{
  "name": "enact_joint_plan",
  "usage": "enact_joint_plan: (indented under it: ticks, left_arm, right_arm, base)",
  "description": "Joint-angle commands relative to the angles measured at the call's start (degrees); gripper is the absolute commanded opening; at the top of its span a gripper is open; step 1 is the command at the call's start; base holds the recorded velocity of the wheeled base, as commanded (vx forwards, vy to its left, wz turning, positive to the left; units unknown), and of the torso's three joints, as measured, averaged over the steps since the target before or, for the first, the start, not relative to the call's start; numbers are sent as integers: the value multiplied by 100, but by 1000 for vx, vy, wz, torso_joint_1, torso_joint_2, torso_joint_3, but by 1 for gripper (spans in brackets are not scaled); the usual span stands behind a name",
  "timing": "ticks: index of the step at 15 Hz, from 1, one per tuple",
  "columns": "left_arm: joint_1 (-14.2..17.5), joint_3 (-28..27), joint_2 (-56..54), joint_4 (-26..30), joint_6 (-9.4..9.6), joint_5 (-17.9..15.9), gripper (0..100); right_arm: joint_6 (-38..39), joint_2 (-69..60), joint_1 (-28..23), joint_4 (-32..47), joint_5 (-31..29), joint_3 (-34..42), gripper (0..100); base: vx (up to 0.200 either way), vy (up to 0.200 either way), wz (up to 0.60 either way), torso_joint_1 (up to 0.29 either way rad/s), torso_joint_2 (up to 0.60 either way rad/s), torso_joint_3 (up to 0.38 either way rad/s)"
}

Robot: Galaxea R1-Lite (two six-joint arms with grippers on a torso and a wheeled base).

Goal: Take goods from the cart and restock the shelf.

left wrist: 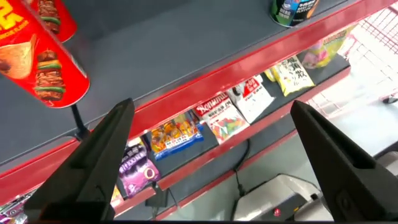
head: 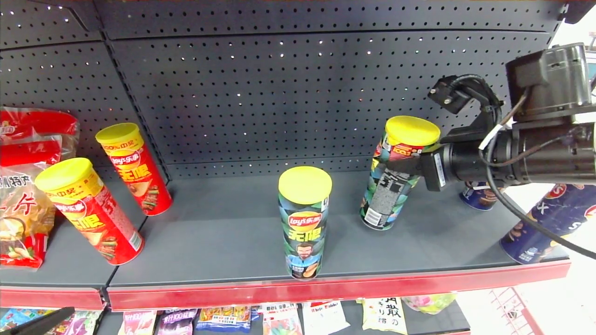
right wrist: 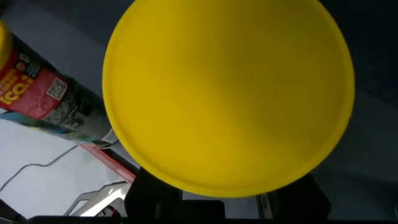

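Observation:
A dark green chip can with a yellow lid [head: 391,179] is held tilted above the grey shelf [head: 223,232], right of centre. My right gripper [head: 412,165] comes in from the right and is shut on this can just below the lid. The lid [right wrist: 227,93] sits close in front of the right wrist camera. A second green can of the same kind [head: 303,223] stands upright near the shelf's front edge. My left gripper [left wrist: 212,106] hangs open below and in front of the red shelf lip [left wrist: 205,78], holding nothing.
Two red chip cans [head: 135,170] [head: 88,211] lean at the shelf's left, beside snack bags [head: 23,186]. Blue cans [head: 549,223] [head: 479,195] stand at the right end. Packets [head: 279,318] fill the lower shelf. A red wire cart [left wrist: 373,37] is at the right.

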Motion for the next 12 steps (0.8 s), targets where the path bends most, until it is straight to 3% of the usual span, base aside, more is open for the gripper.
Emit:
enact_joint_plan:
  ticks: [1,5,12]
  left_arm:
    - [0,-20,-365,220,9,28,100]
    - [0,-20,-462,273,9,151,100]
    - [0,-2,-462,281,9,195,100]
  right_arm:
    - [-6,520,242,-1,2,-420,0]
    - [-130,1188,304,-1,28,-1167,0]
    - [-217,1821,471,-10,327,-1721,0]
  base:
    - [0,0,0,0,0,0]
    - [0,0,0,0,0,0]
    - [0,0,0,0,0,0]
